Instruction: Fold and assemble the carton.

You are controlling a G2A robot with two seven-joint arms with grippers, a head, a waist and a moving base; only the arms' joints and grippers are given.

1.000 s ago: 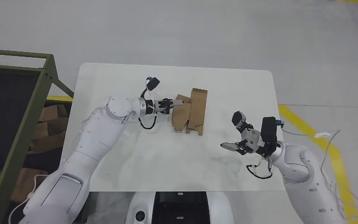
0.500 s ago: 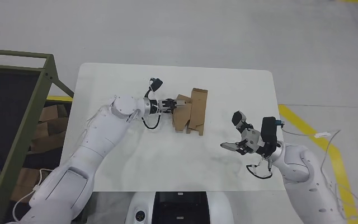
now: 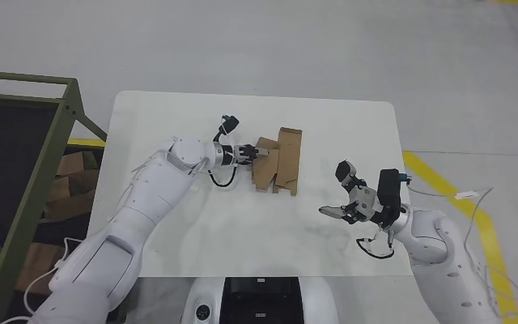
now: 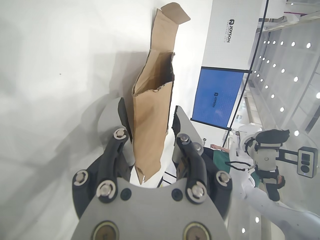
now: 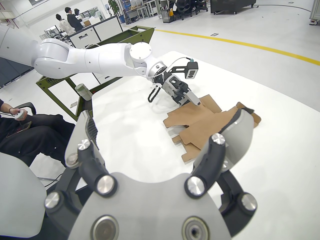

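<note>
we see a white table (image 3: 162, 121). the brown carton (image 3: 279, 162) lies on it, a bit past the middle, on the far side from the robot. it is partly opened up and not yet a box. its flaps stick out at the ends, and some parts lie on top of other parts.

the left gripper (image 4: 149, 111) is at the carton's left edge, low by the table top. its fingers (image 4: 124, 116) are apart, and one flap of the carton sits in between them. the flap is lifted a little off the table there. we cannot tell if the fingers press on the flap.

the right gripper (image 3: 336, 193) hangs over the table near the robot's right side, well apart from the carton. its fingers are spread wide and it holds nothing.

beside the table, on the robot's left, stands a green metal frame (image 3: 71, 97). more brown cardboard (image 3: 71, 172) lies down inside it.
</note>
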